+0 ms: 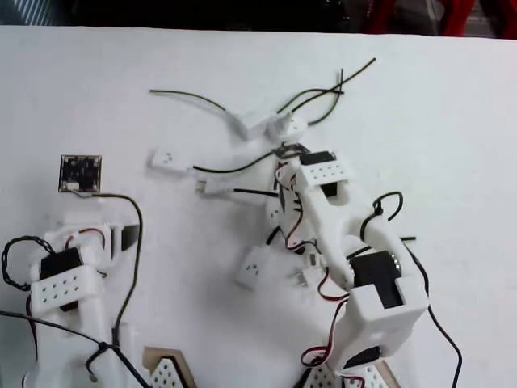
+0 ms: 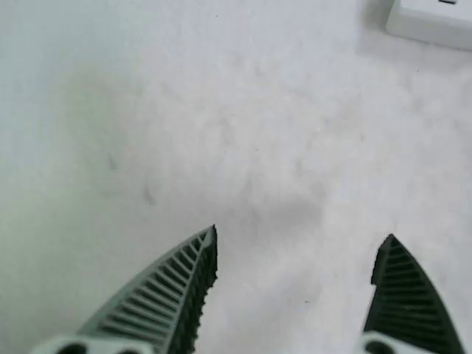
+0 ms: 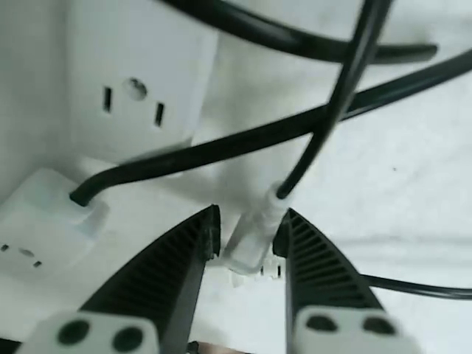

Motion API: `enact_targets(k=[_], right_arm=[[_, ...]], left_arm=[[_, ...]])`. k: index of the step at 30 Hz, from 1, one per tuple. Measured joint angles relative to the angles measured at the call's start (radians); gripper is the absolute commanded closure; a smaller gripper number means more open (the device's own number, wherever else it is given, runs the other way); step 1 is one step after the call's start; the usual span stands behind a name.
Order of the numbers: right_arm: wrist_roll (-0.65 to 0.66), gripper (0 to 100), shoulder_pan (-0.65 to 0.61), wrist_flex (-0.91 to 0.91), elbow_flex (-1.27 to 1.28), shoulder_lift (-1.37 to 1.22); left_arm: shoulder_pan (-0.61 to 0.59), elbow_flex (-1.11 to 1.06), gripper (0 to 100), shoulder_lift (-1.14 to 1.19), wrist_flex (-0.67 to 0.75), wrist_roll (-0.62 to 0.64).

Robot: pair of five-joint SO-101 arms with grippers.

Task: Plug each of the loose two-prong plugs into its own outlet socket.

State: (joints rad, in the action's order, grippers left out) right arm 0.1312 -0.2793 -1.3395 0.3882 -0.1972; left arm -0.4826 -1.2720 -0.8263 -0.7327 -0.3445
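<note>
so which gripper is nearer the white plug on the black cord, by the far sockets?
Right. The right gripper has its jaws either side of the white plug. The left gripper sits open over the table at the near-left, well away.

White table [image 1: 452, 121] is taking up nearly the whole high view, its far edge running along the frame top. Lying on it:

- A small black square board [image 1: 80, 173] is sitting at mid-left, w/ a dark cable [image 1: 138, 242] trailing down toward the bottom edge.
- A white socket block [image 1: 170, 160] is sitting left of ctr.
- Just right of it & a bit lower, a white plug [image 1: 212, 187] is lying flat, its black cord [image 1: 254, 192] running right.
- Above ctr, a pair of blocks [image 1: 266, 124] is resting close together, thin dark cords [image 1: 323, 93] fanning to upper left & upper right.
- Below ctr, a second socket block [image 1: 253, 267] is lying tilted, w/ a small white piece [image 1: 305, 276] near it.
- Wood-edged bases [image 1: 166, 368] are sitting at the bottom edge.
</note>
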Motion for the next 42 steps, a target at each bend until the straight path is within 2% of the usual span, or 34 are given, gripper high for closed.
enact_targets(k=[9, 14, 26, 29, 35, 42], right_arm=[[0.0, 97.8, 0.0, 0.0, -0.018, 0.0], [0.0, 90.0, -0.002, -0.002, -0.018, 0.0], [0.0, 92.5, -0.005, -0.015, -0.018, -0.003], [0.0, 98.5, -0.005, -0.015, -0.018, -0.003], [0.0, 98.1, -0.002, -0.015, -0.025, -0.003], [0.0, 98.1, -0.005, -0.11, -0.025, 0.186]], left_arm=[[0.0, 0.0, 67, 0.0, 0.0, 0.0], [0.0, 0.0, 67, 0.0, 0.0, 0.0], [0.0, 0.0, 67, 0.0, 0.0, 0.0], [0.0, 0.0, 67, 0.0, 0.0, 0.0], [0.0, 0.0, 67, 0.0, 0.0, 0.0], [0.0, 0.0, 67, 0.0, 0.0, 0.0]])
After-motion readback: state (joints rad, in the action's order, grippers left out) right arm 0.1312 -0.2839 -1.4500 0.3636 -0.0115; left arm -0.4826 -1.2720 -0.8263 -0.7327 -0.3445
